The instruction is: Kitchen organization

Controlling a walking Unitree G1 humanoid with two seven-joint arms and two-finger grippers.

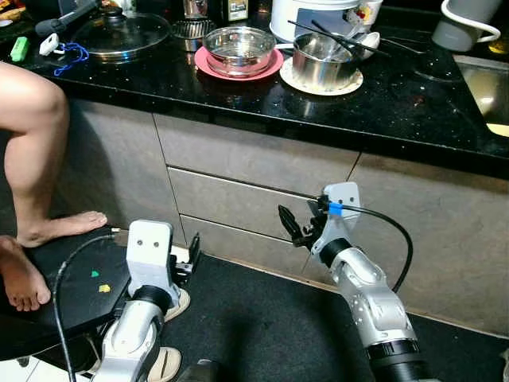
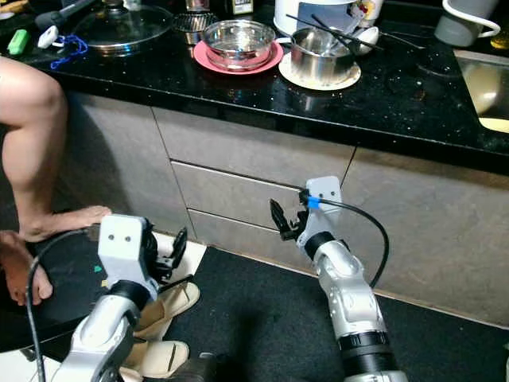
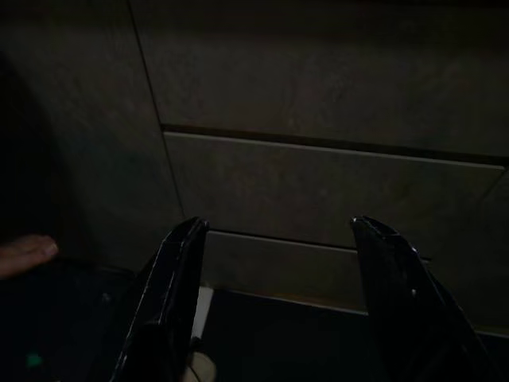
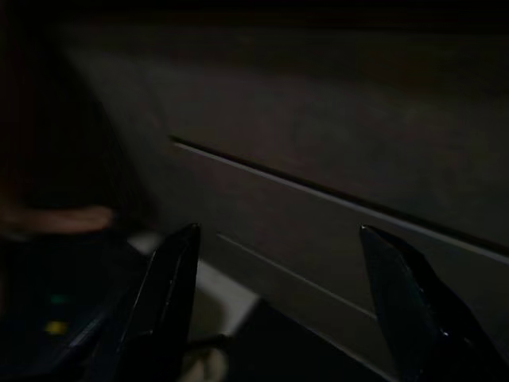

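Up on the black stone desk [image 1: 398,111], the shiny steel bowl on its pink plate [image 1: 239,51] sits beside the steel pot with chopsticks [image 1: 322,60]. My right end effector [image 1: 289,226] and left end effector [image 1: 191,259] hang low, fingers apart, facing the grey drawer fronts [image 1: 238,199]. Raising them blind could clip the desk edge; a person's bare leg [image 1: 32,151] stands close.

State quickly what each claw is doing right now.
Left claw: open, holding nothing, low by the drawers.
Right claw: open, holding nothing.

On the glossy black speckled stone countertop [image 1: 398,103] before me stand a shiny steel bowl [image 1: 238,49] and pot [image 1: 320,60], left of them a glass lid [image 1: 119,33]. Below it, the grey drawer fronts [image 1: 254,199] look matt and smooth.
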